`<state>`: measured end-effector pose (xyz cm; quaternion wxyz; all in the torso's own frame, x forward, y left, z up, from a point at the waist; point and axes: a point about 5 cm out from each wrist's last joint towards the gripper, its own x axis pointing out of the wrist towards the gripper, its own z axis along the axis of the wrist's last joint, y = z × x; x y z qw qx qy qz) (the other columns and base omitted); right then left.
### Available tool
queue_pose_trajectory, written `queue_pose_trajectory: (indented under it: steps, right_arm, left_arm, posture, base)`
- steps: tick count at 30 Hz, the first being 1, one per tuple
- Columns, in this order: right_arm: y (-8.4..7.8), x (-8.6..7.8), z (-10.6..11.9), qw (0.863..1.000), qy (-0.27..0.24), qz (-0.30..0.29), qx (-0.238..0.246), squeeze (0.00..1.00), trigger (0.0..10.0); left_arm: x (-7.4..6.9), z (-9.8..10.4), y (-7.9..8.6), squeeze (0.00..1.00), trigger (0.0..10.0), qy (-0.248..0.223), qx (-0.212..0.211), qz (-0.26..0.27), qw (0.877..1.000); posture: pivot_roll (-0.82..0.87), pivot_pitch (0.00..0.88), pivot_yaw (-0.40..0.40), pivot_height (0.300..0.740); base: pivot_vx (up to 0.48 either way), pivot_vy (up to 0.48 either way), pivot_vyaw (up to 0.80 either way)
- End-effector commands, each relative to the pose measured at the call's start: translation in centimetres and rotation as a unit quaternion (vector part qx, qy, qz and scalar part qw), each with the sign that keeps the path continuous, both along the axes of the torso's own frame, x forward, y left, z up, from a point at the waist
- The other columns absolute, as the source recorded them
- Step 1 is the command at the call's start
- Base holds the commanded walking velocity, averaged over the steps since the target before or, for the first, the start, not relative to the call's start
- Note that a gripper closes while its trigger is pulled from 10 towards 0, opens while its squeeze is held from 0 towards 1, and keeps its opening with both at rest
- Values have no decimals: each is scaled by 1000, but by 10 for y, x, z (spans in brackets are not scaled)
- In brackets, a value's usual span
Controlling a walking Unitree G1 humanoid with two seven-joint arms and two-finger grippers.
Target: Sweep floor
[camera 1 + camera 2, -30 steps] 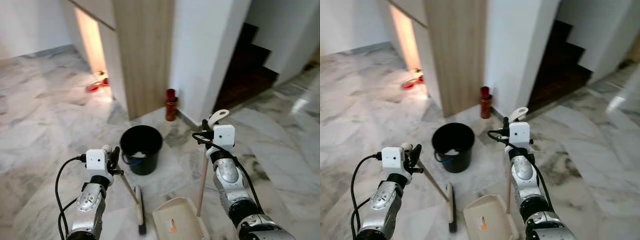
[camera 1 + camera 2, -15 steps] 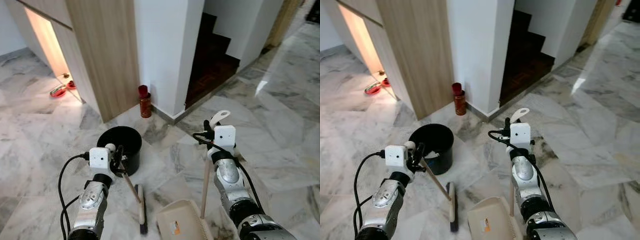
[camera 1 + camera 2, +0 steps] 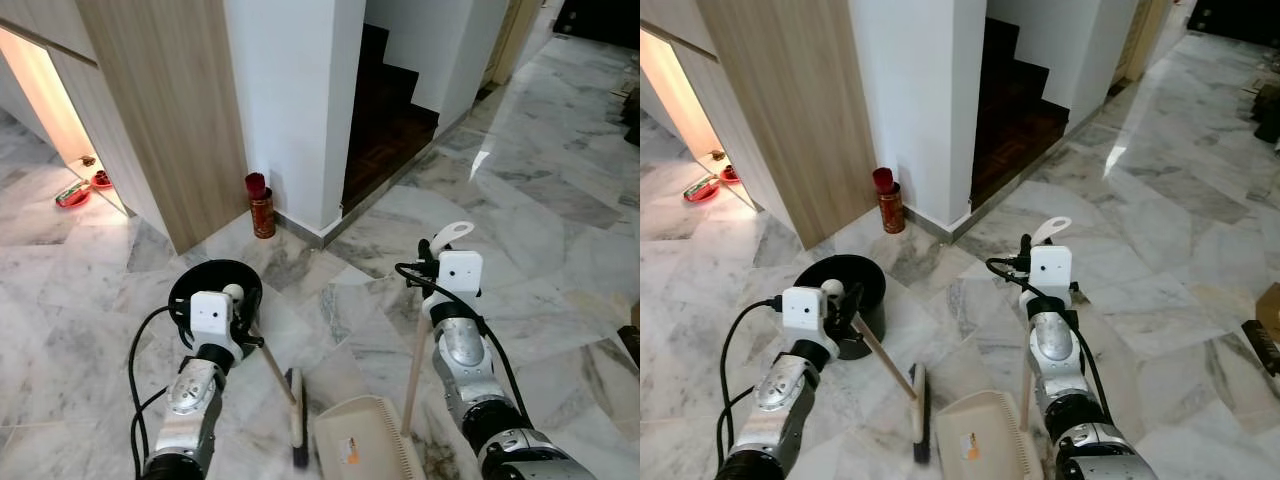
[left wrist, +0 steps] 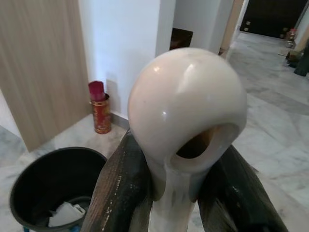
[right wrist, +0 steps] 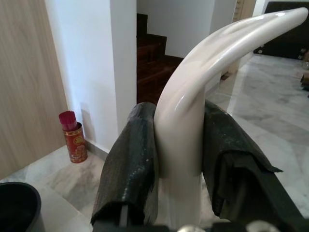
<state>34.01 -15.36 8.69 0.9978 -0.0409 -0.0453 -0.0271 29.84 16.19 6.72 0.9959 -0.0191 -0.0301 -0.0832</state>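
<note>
A broom is clamped in the left gripper, a dustpan handle in the right gripper. Grey-veined marble floor is seen beyond the fingers, with a black bucket, a red can, a wood panel and dark stairs.

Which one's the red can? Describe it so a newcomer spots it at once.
Start at the white pillar between the wooden panel and the dark staircase. At the pillar's foot, on the marble floor, stands the red can. It is upright, slim and red-capped, unlike the wide black bucket nearer the robot.
</note>
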Motion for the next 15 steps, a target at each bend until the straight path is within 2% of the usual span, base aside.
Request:
queue_pose_trajectory:
  steps: [1, 9, 15]
  right_arm:
    - [2, 4, 6, 1000, -12, -1, 8, 0, 10000]
    - [12, 4, 3, 1000, -1, 16, 10, 0, 10000]
    - [10, 5, 4, 1000, -2, 1, 14, 0, 10000]
  left_arm:
    - [-3, -1, 10, 0, 10000, -1, 5, 17, 1000]
    - [-6, 1, 26, 0, 10000, -7, -4, 56, 998]
    - [-5, 1, 26, 0, 10000, -3, 4, 45, 999]
  posture:
    - [21, 0, -9, 740]
    - [72, 0, -21, 740]
    - [35, 0, 6, 740]
  base:
    - [0, 0, -800]
    - [0, 0, -800]
    - [0, 0, -800]
